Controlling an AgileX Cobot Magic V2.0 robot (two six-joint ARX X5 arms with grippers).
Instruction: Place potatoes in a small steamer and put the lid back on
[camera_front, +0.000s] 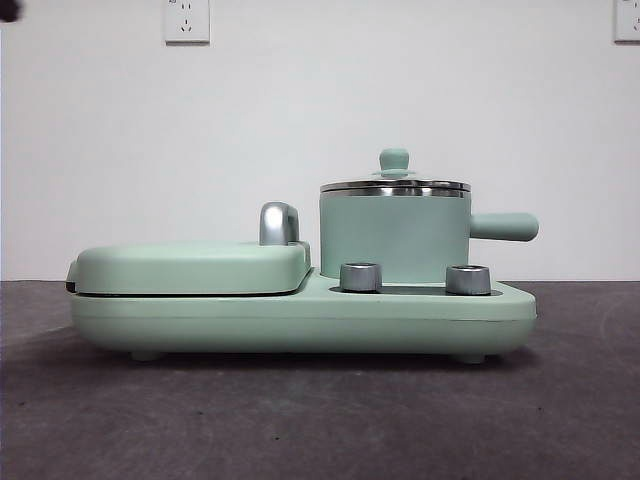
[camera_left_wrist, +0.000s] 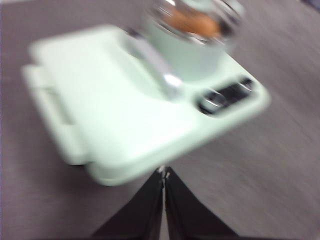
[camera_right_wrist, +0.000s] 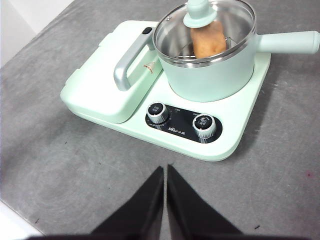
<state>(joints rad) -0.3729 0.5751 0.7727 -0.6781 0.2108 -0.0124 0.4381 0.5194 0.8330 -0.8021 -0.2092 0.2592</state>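
Observation:
The small steamer (camera_front: 395, 238) (camera_right_wrist: 210, 70) (camera_left_wrist: 187, 50), a mint-green pot with a side handle, stands on the right half of the green cooker base (camera_front: 300, 320). The glass lid (camera_front: 395, 185) (camera_right_wrist: 200, 30) with its green knob sits on the steamer's rim. Through the glass an orange-brown potato (camera_right_wrist: 208, 40) (camera_left_wrist: 192, 22) lies inside. My right gripper (camera_right_wrist: 165, 170) is shut and empty, held back above the table in front of the cooker. My left gripper (camera_left_wrist: 164, 172) is shut and empty too, off the griddle side; its view is blurred.
A flat mint-green griddle cover (camera_front: 190, 268) (camera_right_wrist: 107, 75) with a chrome handle (camera_front: 278, 222) fills the cooker's left half. Two steel knobs (camera_front: 360, 277) (camera_front: 467, 279) sit on the front panel. A white wall with sockets stands behind the grey table (camera_front: 320, 420).

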